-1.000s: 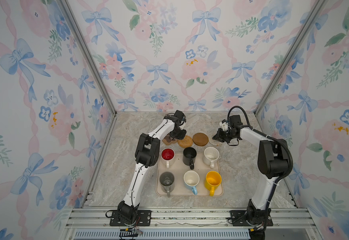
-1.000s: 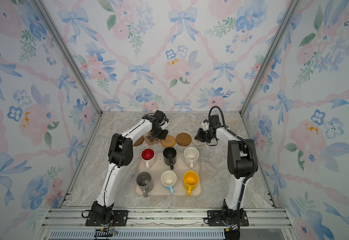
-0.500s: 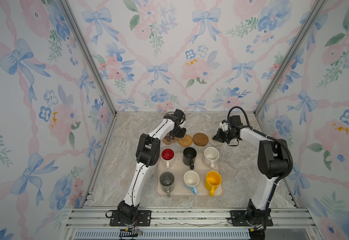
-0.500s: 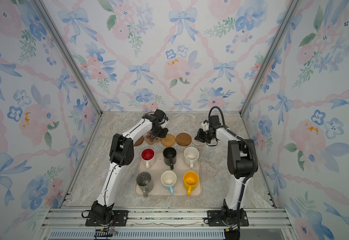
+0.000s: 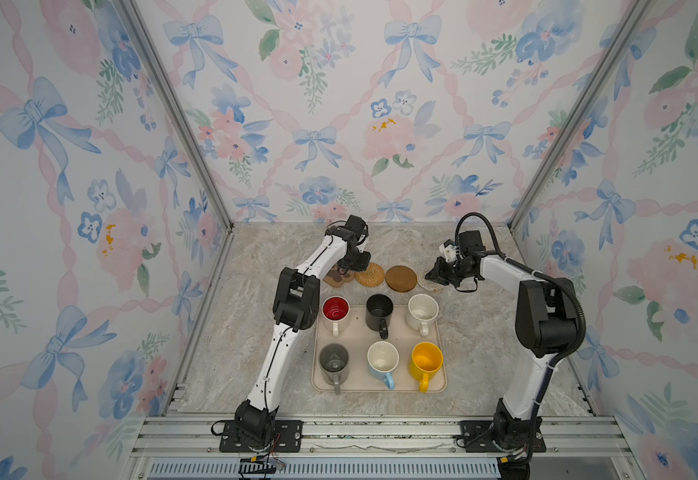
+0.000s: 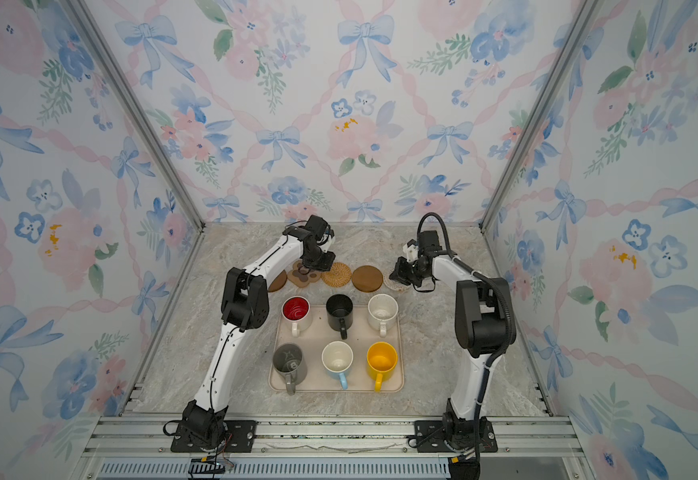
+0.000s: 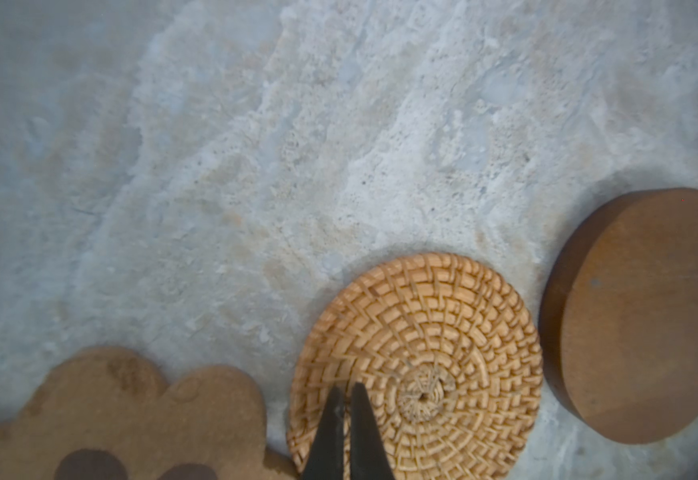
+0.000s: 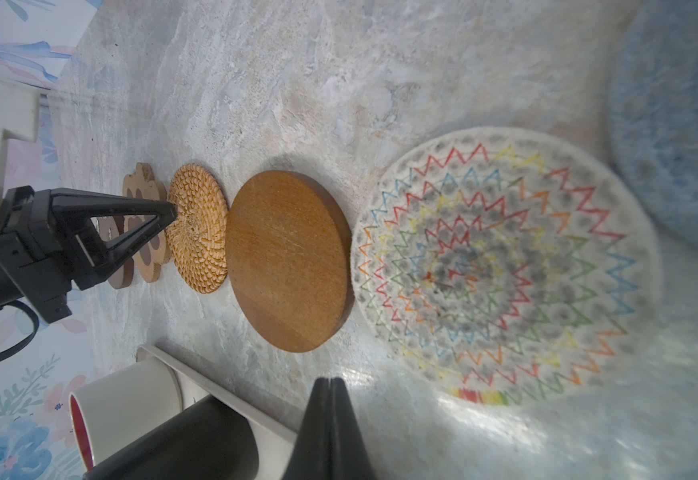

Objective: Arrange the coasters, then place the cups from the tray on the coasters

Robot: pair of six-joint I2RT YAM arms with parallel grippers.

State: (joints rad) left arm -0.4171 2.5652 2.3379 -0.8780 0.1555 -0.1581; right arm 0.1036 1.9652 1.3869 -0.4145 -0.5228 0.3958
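Coasters (image 5: 401,279) in row; mugs (image 5: 379,309) on tray (image 5: 356,337)

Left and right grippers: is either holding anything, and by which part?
Nothing is held. Left gripper, shut, tips over the tan rattan round coaster; right gripper shut, empty.

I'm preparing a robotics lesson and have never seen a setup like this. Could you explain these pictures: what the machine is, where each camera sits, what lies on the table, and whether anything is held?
These are two robot arms mounted at the front edge of a table, each ending in a pinching tool. Two pictures look down on the whole scene from overhead. The other two come from cameras on the arms' wrists.

A beige tray holds six mugs. Behind it lies a row of coasters, including a paw-shaped coaster, a rattan coaster, a wooden disc and a cream woven coaster.

The left tool is shut, with its tip over the rattan coaster. The right tool is shut, close to the cream woven coaster. Neither holds anything.
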